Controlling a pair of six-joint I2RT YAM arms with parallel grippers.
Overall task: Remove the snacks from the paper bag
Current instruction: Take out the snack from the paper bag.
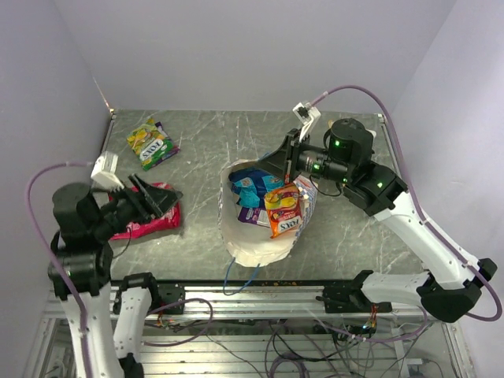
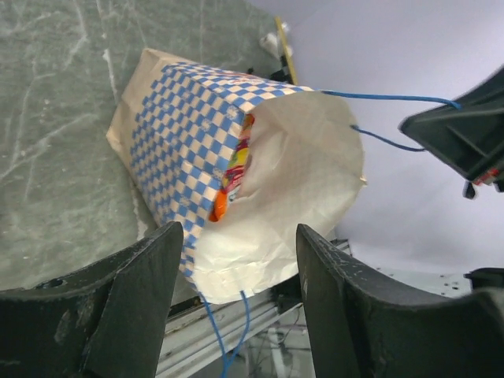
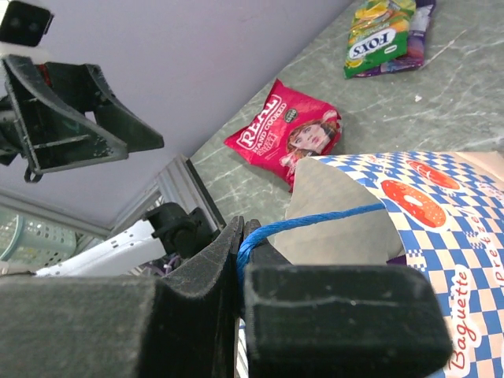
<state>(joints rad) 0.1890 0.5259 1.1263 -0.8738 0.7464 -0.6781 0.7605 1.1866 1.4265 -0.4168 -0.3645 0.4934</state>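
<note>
The paper bag (image 1: 246, 240) lies in the middle of the table, its cream mouth gaping toward the near edge. Inside it are snacks: an orange packet (image 1: 284, 210), blue packets (image 1: 253, 186) and a purple one. My right gripper (image 1: 268, 165) is at the bag's far rim. In the right wrist view that gripper (image 3: 250, 233) is shut on the blue string handle (image 3: 315, 223). My left gripper (image 1: 155, 197) hovers open and empty over a red packet (image 1: 146, 222) lying on the table left of the bag. Seen from the left wrist, the open gripper (image 2: 238, 236) frames the checkered bag (image 2: 189, 134).
A yellow-green packet (image 1: 151, 143) lies at the back left of the table. The bag's other blue handle (image 1: 240, 276) dangles over the near table edge. Walls close in at the back and both sides.
</note>
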